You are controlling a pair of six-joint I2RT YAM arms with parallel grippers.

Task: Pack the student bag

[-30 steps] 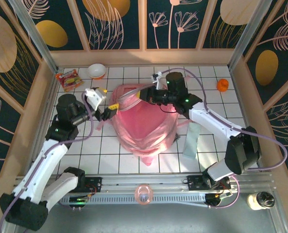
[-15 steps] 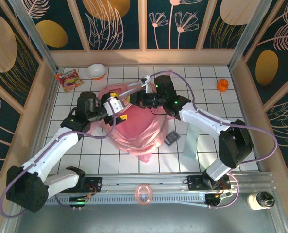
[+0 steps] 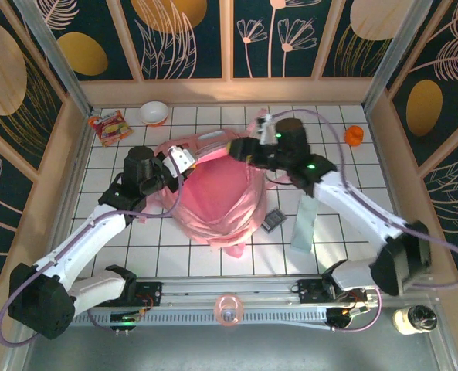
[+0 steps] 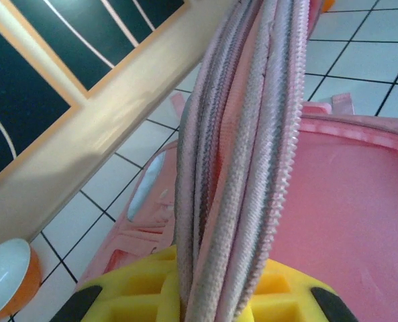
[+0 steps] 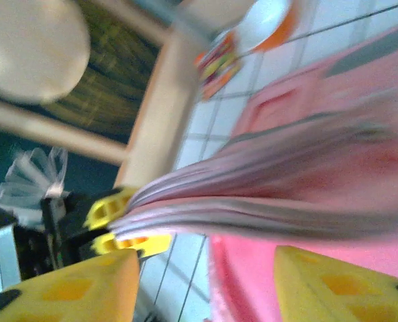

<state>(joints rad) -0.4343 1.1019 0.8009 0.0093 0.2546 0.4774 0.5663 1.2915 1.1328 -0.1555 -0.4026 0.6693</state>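
The student bag [image 3: 213, 199], a big soft pink backpack, lies in the middle of the tiled table with its mouth toward the back. My left gripper [image 3: 184, 159] is shut on the bag's folded, zippered rim at the back left. In the left wrist view the rim [image 4: 239, 134] rises straight out of the yellow fingers [image 4: 138, 288]. My right gripper [image 3: 241, 148] hovers open at the back right of the rim. Its yellow fingers [image 5: 71, 288] stand well apart near the stretched rim [image 5: 266, 188], holding nothing.
A white and orange bowl [image 3: 154, 113] and a snack packet [image 3: 108, 126] sit at the back left. An orange item [image 3: 354, 136] is at the back right. A pale green flat item [image 3: 304, 220] and a small dark item [image 3: 273, 220] lie right of the bag.
My left gripper has closed on the bag's rim. My right gripper has opened, let go of the rim and drawn back to the right.
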